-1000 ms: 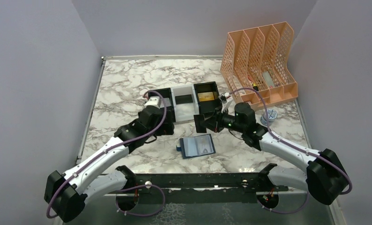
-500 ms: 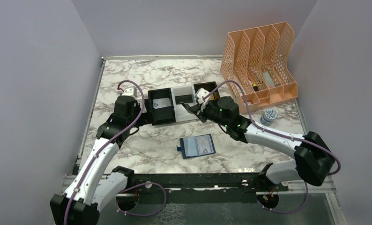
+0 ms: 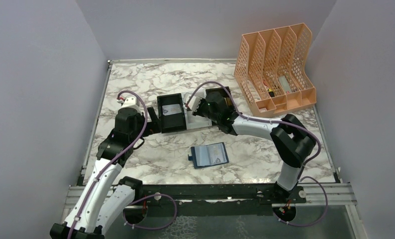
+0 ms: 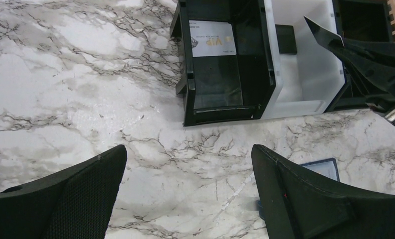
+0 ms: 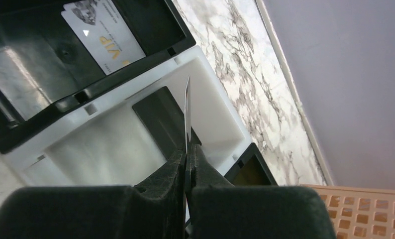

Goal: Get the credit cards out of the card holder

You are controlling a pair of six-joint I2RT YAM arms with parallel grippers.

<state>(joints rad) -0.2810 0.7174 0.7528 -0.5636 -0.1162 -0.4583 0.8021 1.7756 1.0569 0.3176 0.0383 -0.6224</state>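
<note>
Grey-veined marble tabletop (image 3: 136,84), plain grey walls on three sides. At centre: three-compartment tray (image 4: 267,59), black, white, black. In left black compartment: silver card (image 4: 211,38), flat. In white middle compartment: dark card (image 4: 285,39), flat. Right gripper (image 5: 188,157): clamped on a thin card (image 5: 187,107), edge-on above the white compartment. Left gripper (image 4: 188,149): spread wide, holding nothing, over tabletop beside tray's left end. Card holder (image 3: 209,155): open, flat on tabletop, nearer the arm bases, apart from tray.
</note>
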